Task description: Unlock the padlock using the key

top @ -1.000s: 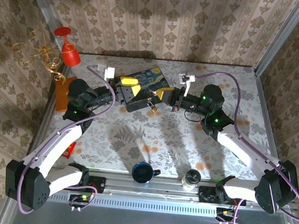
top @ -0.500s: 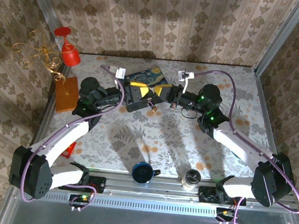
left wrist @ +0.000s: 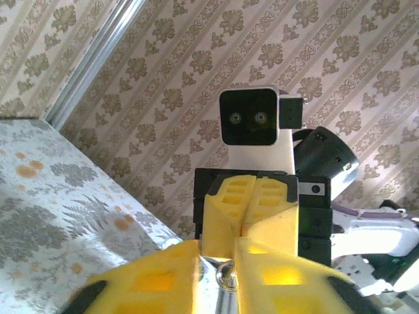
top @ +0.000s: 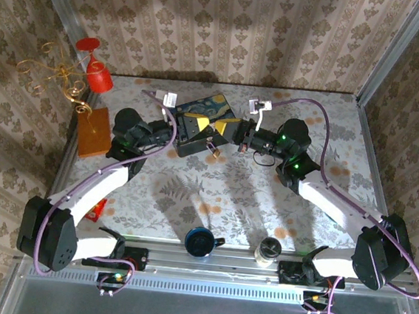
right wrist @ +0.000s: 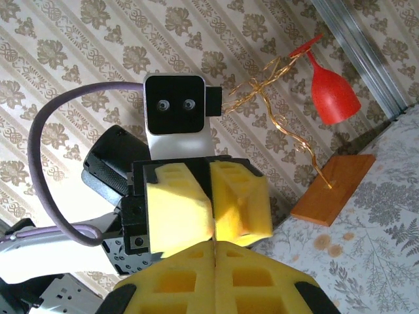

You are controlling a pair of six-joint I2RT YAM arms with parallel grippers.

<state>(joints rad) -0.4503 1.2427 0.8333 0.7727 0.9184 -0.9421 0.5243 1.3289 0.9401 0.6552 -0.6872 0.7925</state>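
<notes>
Beside painted rectangular tin (top: 199, 110): left gripper (left wrist: 217, 252) closing on tiny silvery key (top: 214, 151), right gripper (right wrist: 215, 245) clamped shut; key insertion judged pending, demanding fine alignment.

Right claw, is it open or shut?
Shut. In the right wrist view, right claw fingers meet along a thin seam; anything pinched, cannot tell.

Right gripper (left wrist: 245, 216) sits dead centre facing the lens, yellow fingers pressed together, its wrist camera (left wrist: 247, 118) directly above. Just below it, the left gripper (left wrist: 218, 265) fingers leave a narrow gap with a silvery metal piece (left wrist: 226, 280) wedged in it. Floral table (left wrist: 46, 196) lies to its left.
</notes>
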